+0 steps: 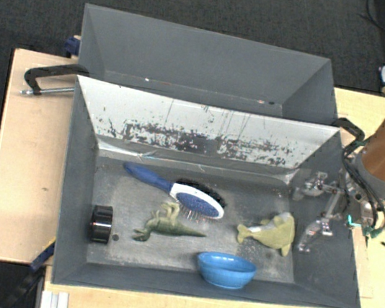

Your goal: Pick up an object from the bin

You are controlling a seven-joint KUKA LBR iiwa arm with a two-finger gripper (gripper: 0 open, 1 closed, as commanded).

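Note:
My gripper [313,209] hangs over the bin's right side, above the sloping right wall, and is open with nothing between its fingers. Just to its left, an olive-yellow soft toy [272,234] lies on the bin floor, apart from the fingertips. A blue bowl [225,270] sits at the front edge of the floor, lower left of the gripper.
Left of the bowl, a green toy lizard [166,224] lies mid-floor. A blue-handled hairbrush [180,191] rests behind it, over a black item. A black cylinder [100,223] stands at the front left. The arm with its orange cover enters from the right.

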